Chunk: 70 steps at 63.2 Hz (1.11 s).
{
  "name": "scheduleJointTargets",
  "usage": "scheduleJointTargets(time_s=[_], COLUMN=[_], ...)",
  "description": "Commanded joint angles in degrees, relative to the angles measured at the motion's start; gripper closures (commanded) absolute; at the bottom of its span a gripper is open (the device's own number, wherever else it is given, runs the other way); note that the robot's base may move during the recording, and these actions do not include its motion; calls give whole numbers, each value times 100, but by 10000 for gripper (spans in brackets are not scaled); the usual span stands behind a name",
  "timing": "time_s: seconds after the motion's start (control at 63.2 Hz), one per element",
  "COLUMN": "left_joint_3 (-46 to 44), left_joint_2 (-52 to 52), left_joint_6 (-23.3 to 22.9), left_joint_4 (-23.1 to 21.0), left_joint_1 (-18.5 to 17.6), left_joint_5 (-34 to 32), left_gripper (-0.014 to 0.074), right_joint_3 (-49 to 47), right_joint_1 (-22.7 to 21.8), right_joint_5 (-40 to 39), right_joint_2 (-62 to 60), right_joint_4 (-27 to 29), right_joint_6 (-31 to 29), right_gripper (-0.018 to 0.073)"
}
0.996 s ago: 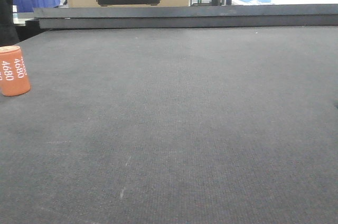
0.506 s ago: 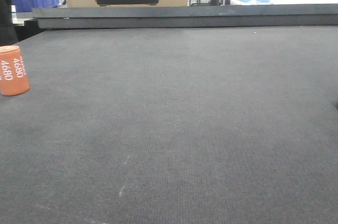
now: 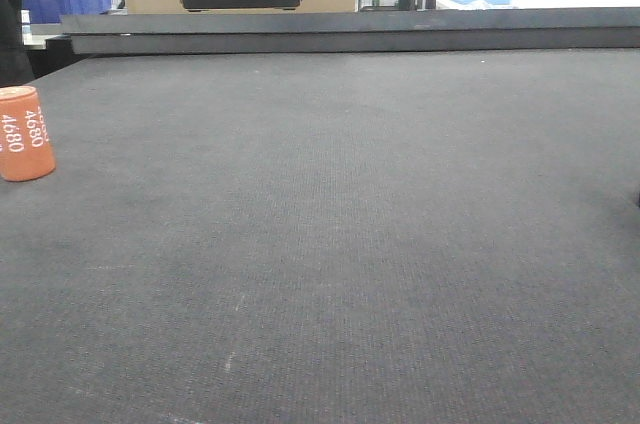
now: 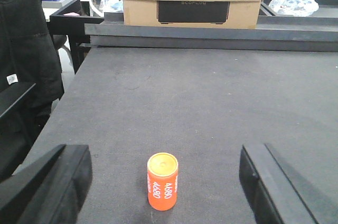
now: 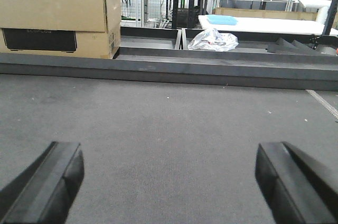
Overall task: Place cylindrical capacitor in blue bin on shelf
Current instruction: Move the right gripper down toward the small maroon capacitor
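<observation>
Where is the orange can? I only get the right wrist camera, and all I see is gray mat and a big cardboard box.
Observer: The cylindrical capacitor is at the far left edge of the front view, on the same dark mat.
Operator: Did it fall over?
Observer: No, it stands upright. The left wrist view shows its round yellow top and "4680" down its side.
Operator: Is the other hand grabbing it?
Observer: Not yet. The left gripper is open wide. In that view the capacitor lines up with the gap between its fingers and touches neither.
</observation>
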Motion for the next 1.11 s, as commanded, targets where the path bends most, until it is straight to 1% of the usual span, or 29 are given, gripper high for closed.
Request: scheduleJointTargets(time_s=[0.0, 0.126, 0.174, 0.3, 0.395, 0.522, 0.585, 0.711, 1.091], left_joint_3=[-48, -48, -48, -48, -48, -48, -48, -48, -48], left_joint_2=[9, 9, 9, 9, 9, 9, 9, 9, 9], left_joint_6=[-17, -17, -17, -17, -17, -17, -17, -17, -17], left_joint_4=[-77, -77, -77, -77, -77, -77, -77, -77, -77], left_joint_1=[-101, -259, -300, -311, -311, -311, -311, -311, -311], left_joint_5=[-138, -138, -138, -159, -209, -209, -209, -220, -198], left_gripper=[120, 120, 120, 120, 120, 120, 120, 120, 120], right_joint_3=[-50, -24, 48, 501, 1024, 1753, 1948, 2026, 2026], right_joint_1=[29, 227, 317, 458, 462, 462, 462, 462, 462], right_joint_5=[-46, 520, 681, 531, -1, -1153, -1612, -2153, -4266], right_joint_2=[22, 22, 37, 75, 226, 624, 914, 1618, 3975], right_joint_4=[-10, 413, 465, 465, 465, 465, 465, 465, 399], right_joint_6=[-7, -7, -7, -7, -7, -7, -7, -7, -7], right_gripper=[-12, -12, -12, -12, -12, -12, -12, -12, -12])
